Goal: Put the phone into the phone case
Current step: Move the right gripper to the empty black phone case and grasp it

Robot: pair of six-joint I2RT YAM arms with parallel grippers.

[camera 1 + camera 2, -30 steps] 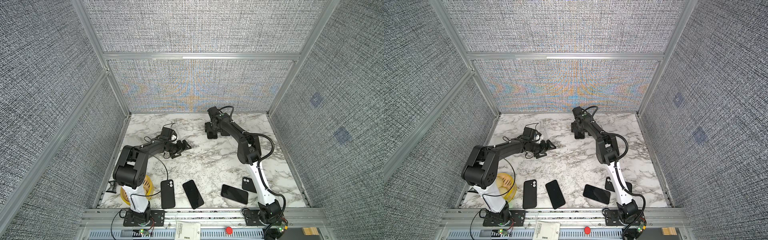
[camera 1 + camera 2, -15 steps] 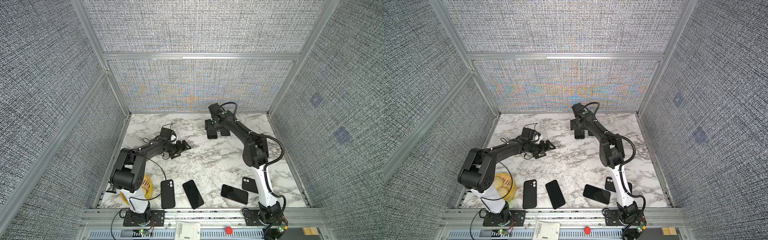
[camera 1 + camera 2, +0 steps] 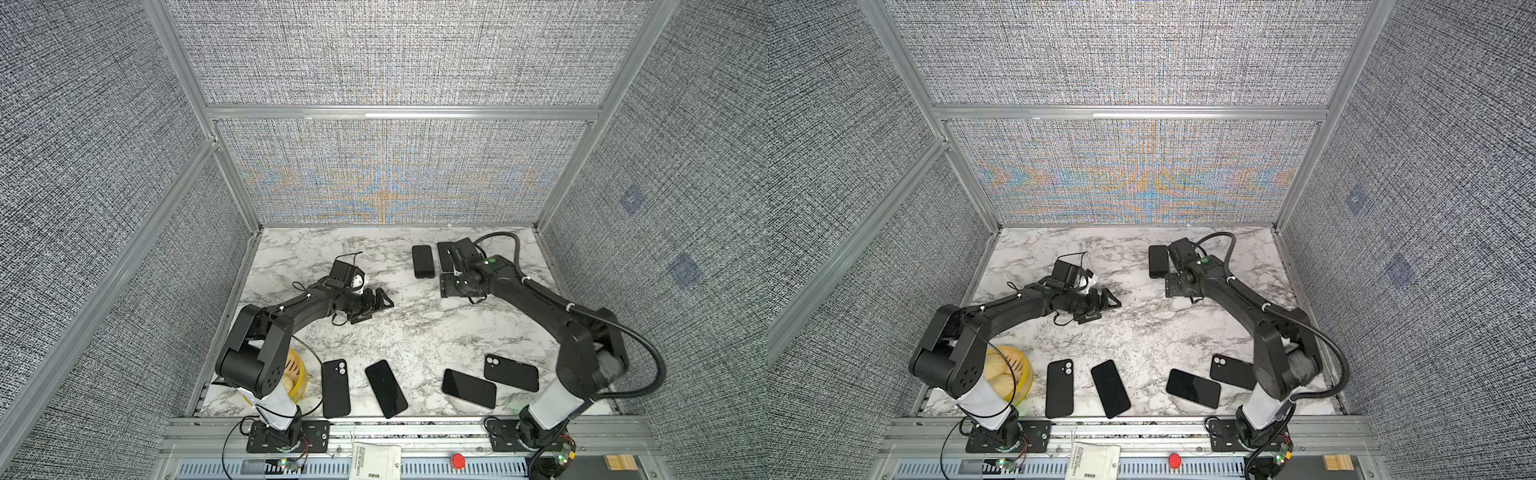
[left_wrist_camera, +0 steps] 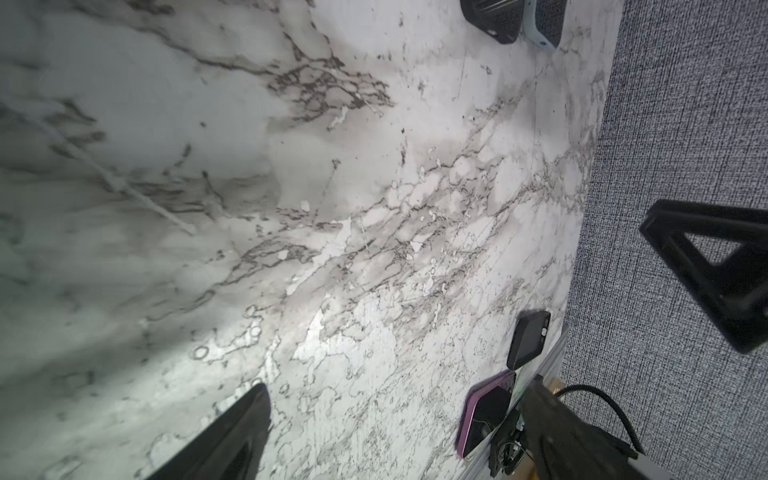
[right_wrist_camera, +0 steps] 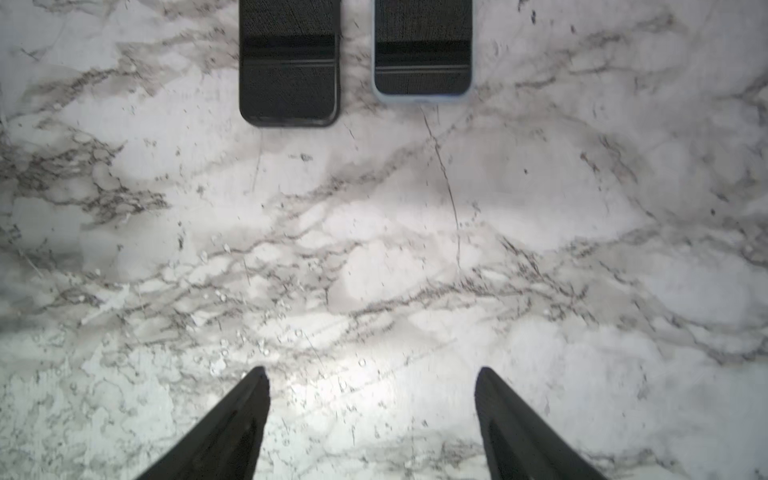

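Marble table (image 3: 415,332): empty case (image 3: 336,388) just beside yellow basket (image 3: 297,374), bare phone (image 3: 385,388) next past it. Phone likely stiff, slick, breakable; pinch across long edges. Both arms' jaws spread, empty.

On the white marble tabletop (image 3: 415,332), a black phone (image 5: 289,62) and a blue-cased phone (image 5: 423,50) are laid side by side ahead of the fingertips of the right gripper (image 5: 371,372), apart from them. Well behind the fingers, two dark phones (image 3: 385,388) (image 3: 468,388) and two camera-holed black backs (image 3: 336,388) (image 3: 510,372) are spread.
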